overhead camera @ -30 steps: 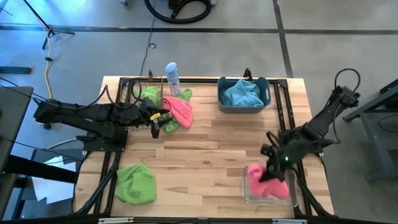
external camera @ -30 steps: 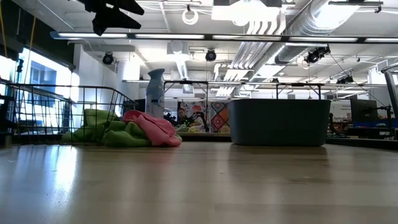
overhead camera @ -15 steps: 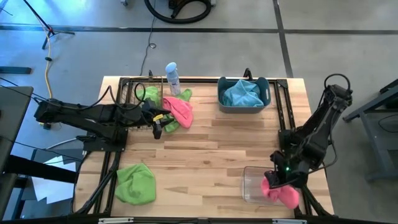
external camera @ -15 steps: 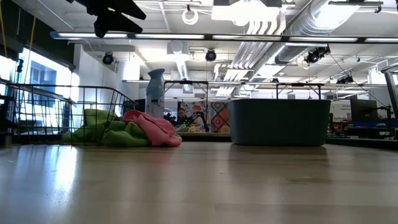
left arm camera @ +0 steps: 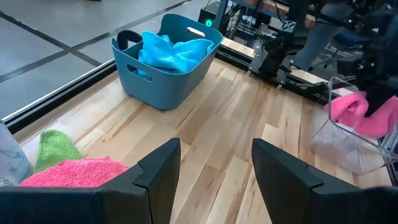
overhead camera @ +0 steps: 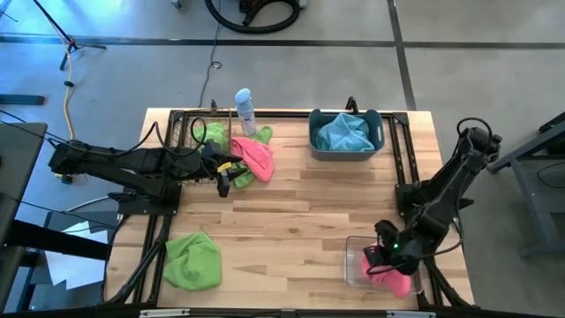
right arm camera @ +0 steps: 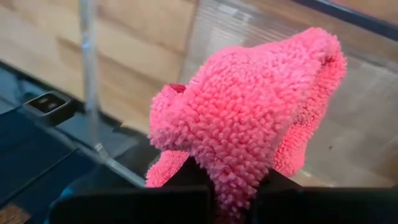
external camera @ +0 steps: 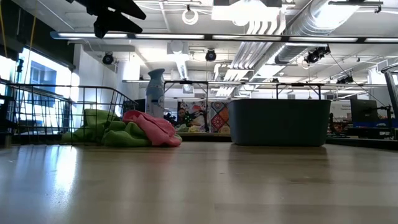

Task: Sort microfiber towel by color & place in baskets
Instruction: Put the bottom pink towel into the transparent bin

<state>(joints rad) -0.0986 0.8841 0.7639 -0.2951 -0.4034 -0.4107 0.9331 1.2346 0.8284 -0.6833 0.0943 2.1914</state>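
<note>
Right gripper [overhead camera: 381,261]: clamped on pink towel [right arm camera: 249,118], held over clear box [overhead camera: 353,265] at table's near right | Left gripper [left arm camera: 214,168]: jaws apart, empty, beside pink-and-green towel heap [overhead camera: 252,159] at wire basket [overhead camera: 190,132], far left | Teal towel [overhead camera: 344,134]: in grey-blue tub [overhead camera: 381,132], far side | Green towel [overhead camera: 192,259]: loose, near left.

I can't read any text, label, brand, number or sign from here; the spray bottle [overhead camera: 245,109] at the table's far edge shows no legible print.
</note>
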